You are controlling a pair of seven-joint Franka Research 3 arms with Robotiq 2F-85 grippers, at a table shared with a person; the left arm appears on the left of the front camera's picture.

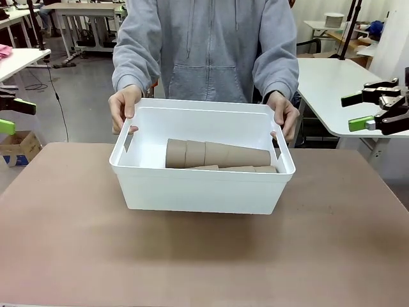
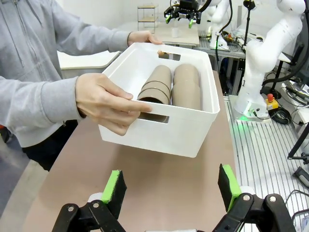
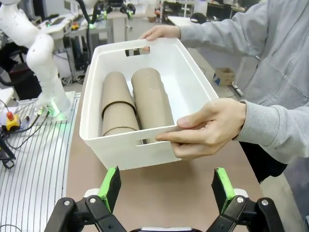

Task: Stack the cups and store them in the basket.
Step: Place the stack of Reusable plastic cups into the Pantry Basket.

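Note:
The white basket (image 1: 198,192) is held up over the middle of the brown table, and a person grips both of its short sides with the hands (image 1: 123,107). Tan cups (image 1: 217,155) lie on their sides inside it, nested in two stacks (image 2: 157,87) (image 3: 152,99) side by side. My left gripper (image 1: 13,115) hangs open at the far left, off the table's edge, and its green pads (image 2: 114,186) frame bare tabletop short of the basket (image 2: 183,135). My right gripper (image 1: 354,111) hovers open at the far right, with nothing between its pads (image 3: 111,186).
The person in a grey hoodie stands at the far side of the table (image 1: 204,268). A white table (image 1: 332,83) stands behind on the right. A cardboard box (image 1: 16,147) sits on the floor at the left. The arm bases (image 2: 256,72) stand beside the table.

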